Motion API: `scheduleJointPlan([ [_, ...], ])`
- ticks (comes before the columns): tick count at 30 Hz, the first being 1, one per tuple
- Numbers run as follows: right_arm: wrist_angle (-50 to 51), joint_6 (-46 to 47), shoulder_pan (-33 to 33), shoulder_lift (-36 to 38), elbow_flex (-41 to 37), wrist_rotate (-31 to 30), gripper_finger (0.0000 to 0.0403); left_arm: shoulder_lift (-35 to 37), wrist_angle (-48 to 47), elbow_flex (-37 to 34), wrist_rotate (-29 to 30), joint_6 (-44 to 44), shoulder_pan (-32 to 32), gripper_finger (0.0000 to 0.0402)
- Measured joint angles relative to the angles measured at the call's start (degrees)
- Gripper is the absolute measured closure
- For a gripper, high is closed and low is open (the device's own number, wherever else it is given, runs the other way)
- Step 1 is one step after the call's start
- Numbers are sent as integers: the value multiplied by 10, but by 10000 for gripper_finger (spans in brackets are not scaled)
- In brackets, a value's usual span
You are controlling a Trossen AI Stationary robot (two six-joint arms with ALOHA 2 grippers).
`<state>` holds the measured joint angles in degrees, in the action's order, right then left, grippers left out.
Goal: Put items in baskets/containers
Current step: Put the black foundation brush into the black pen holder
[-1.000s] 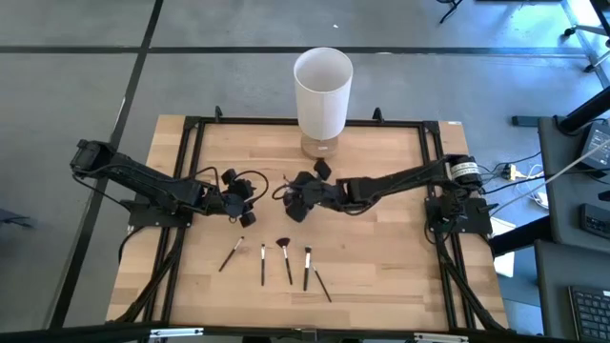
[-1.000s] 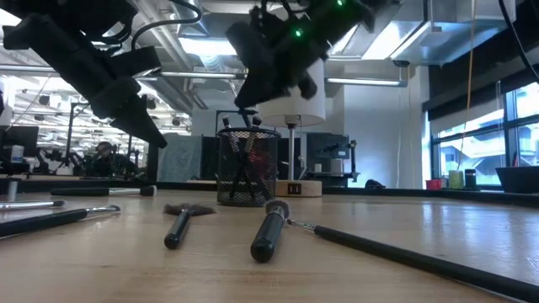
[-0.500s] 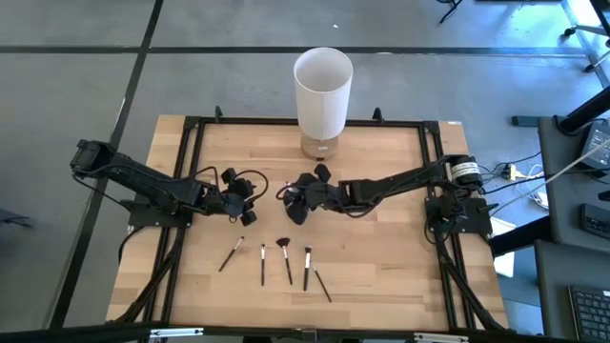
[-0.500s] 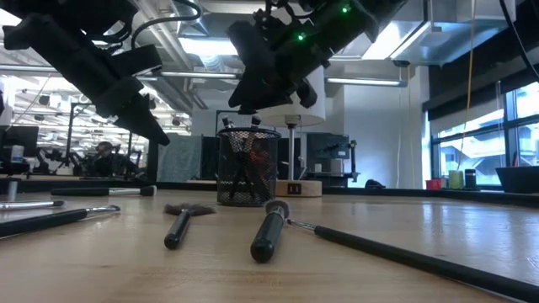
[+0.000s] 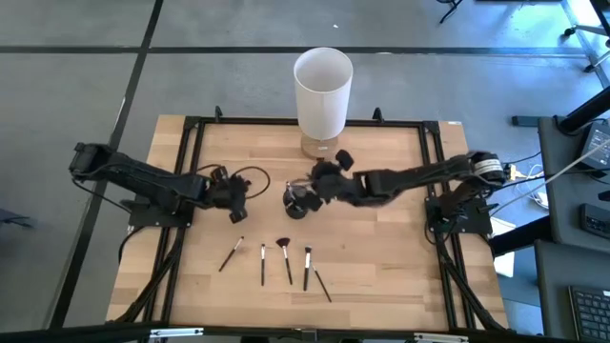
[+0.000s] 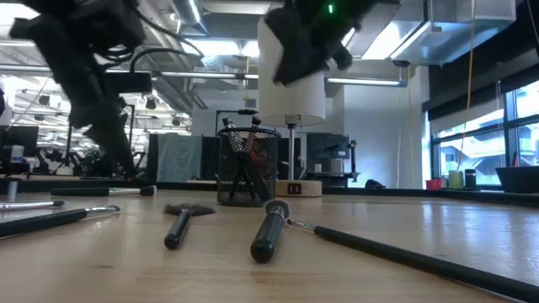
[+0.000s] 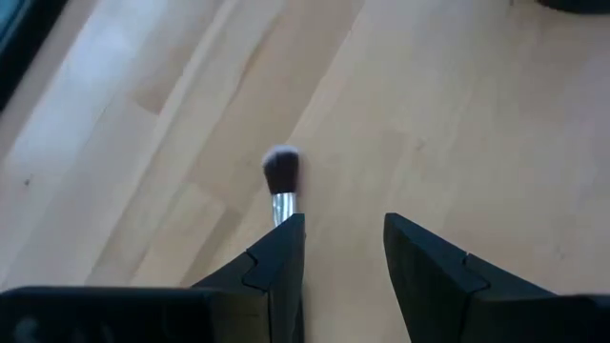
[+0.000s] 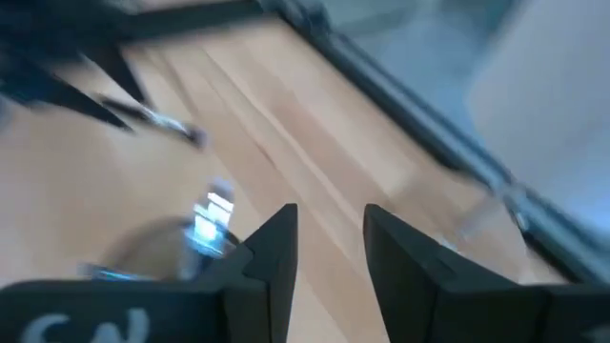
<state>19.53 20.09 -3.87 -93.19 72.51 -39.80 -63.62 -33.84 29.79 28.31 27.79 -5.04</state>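
Note:
The dark mesh cup [image 5: 297, 202] stands mid-table with several brushes upright in it [image 6: 248, 164]. Several more makeup brushes lie flat on the wood nearer the front edge, from the leftmost one [image 5: 231, 254] to the rightmost [image 5: 322, 284]. My right gripper [image 5: 316, 183] hovers open just right of and above the cup, with nothing between its fingers [image 8: 329, 214]. My left gripper [image 5: 235, 202] hangs open to the left of the cup. A brush's dark, pale-tipped bristle head [image 7: 281, 171] lies on the table beyond its fingertips [image 7: 343, 224], and the handle runs out of sight under one finger.
A tall white cylinder [image 5: 323, 90] on a wooden base stands at the far edge behind the cup. A black metal frame [image 5: 191, 129] borders the tabletop. Bare wood lies to the right of the loose brushes [image 5: 391, 257].
My right gripper has risen and drawn back from above the cup toward the table's right and far side. My left gripper has tipped downward and sunk toward the table, shifting slightly left. The loose brushes have stayed where they were.

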Motion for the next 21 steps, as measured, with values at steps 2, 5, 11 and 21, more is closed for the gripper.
scheduleJointPlan([
  [2,28,18,15,0,0,24,278,0,-18,23,-28,-14,27,261],
  [5,30,15,29,-2,0,71,277,0,-32,47,-114,-52,77,261],
  [11,32,-13,43,3,-1,99,276,0,-76,44,-231,-80,187,261],
  [21,22,-38,47,31,-33,99,276,0,-78,44,-274,-139,260,235],
])
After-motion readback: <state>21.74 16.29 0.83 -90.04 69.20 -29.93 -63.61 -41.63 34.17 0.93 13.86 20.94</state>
